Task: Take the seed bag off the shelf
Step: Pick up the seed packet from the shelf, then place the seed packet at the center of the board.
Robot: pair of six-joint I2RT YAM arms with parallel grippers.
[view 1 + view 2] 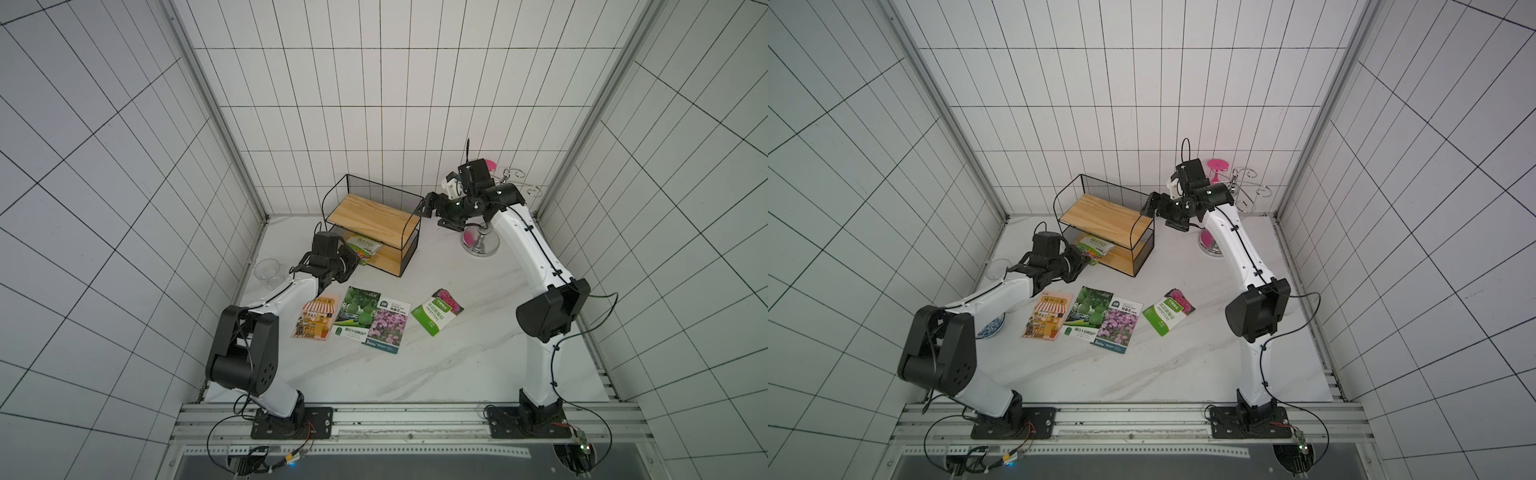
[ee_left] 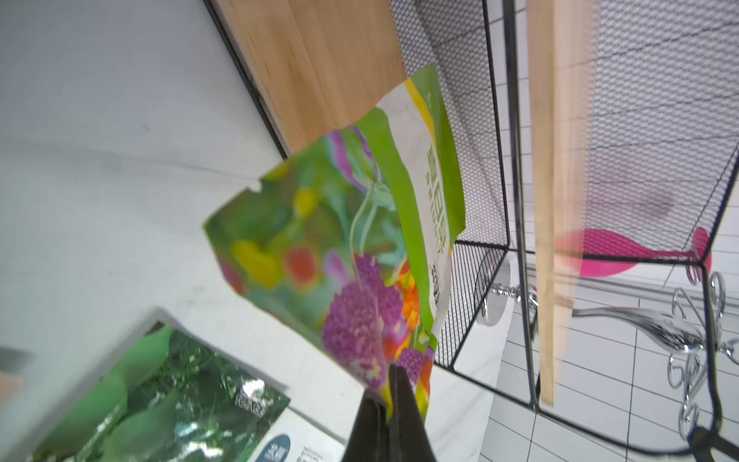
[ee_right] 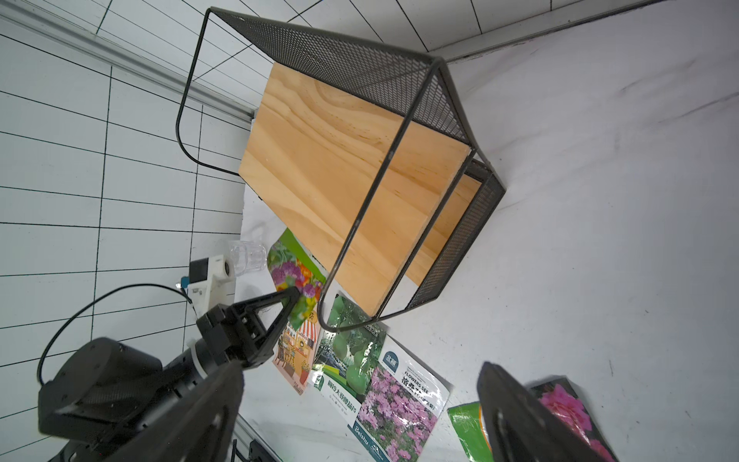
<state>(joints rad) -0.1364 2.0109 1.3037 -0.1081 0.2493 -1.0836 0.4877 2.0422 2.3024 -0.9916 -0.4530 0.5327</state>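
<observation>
The shelf (image 1: 374, 216) (image 1: 1104, 214) is a black wire rack with two wooden boards, standing at the back of the table. The seed bag (image 1: 365, 246) (image 1: 1096, 246), green with bright flowers, lies on the lower board and juts out past its left front end. My left gripper (image 1: 358, 258) (image 1: 1087, 258) is shut on the bag's near corner; the left wrist view shows the bag (image 2: 360, 240) pinched between the black fingertips (image 2: 394, 384). My right gripper (image 1: 436, 216) (image 3: 360, 370) hangs open by the shelf's right end, above the upper board (image 3: 340, 160), holding nothing.
Several seed packets (image 1: 365, 320) lie flat in front of the shelf, with a green and pink one (image 1: 437, 311) further right. A clear glass (image 1: 268, 270) stands by the left wall, a blue patterned plate (image 1: 992, 326) under the left arm, and a silver cup stand (image 1: 480, 245) at back right.
</observation>
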